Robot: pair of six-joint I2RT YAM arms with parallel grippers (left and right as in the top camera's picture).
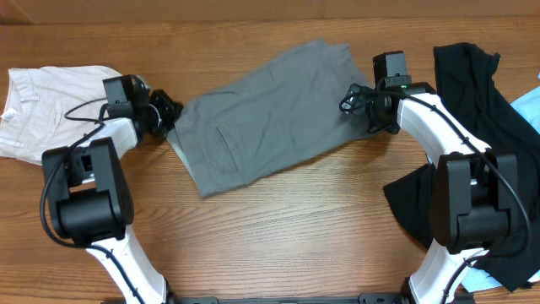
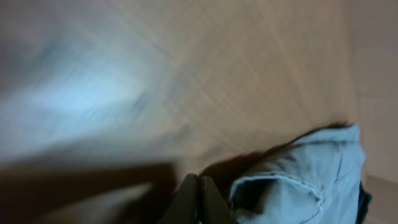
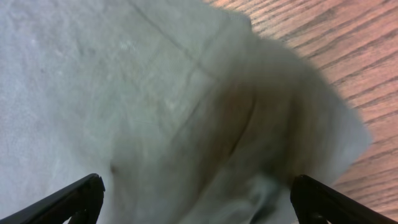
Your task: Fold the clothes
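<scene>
Shorts (image 1: 270,114), medium grey, spread flat and slantwise on the wooden table (image 1: 295,228), spanning the gap between the two grippers. Left gripper (image 1: 169,114) closed tight at the left end of the shorts. In the left wrist view, dark fingers (image 2: 199,199) together at the bottom edge, with a hemmed fold of the shorts (image 2: 305,180) just to their right. Cannot tell through the blur whether any cloth sits between the pads. Right gripper (image 1: 361,101) spread wide at the opposite, right end of the shorts. In the right wrist view, fingers (image 3: 81,199) at the two bottom corners, grey fabric filling the space ahead of and between them, a seam running across it, bare wood past the cloth's edge up to the right. On the outer side of the left gripper, a white garment (image 1: 42,101), near but apart from the shorts. Outward of the right gripper, a black garment (image 1: 472,76) lying partly beneath that arm, pale blue cloth (image 1: 527,110) beyond it at the frame's edge. Open wood from both grippers back toward the arm bases, below the lower hem. Only a narrow strip of wood past the far edge of the shorts.
</scene>
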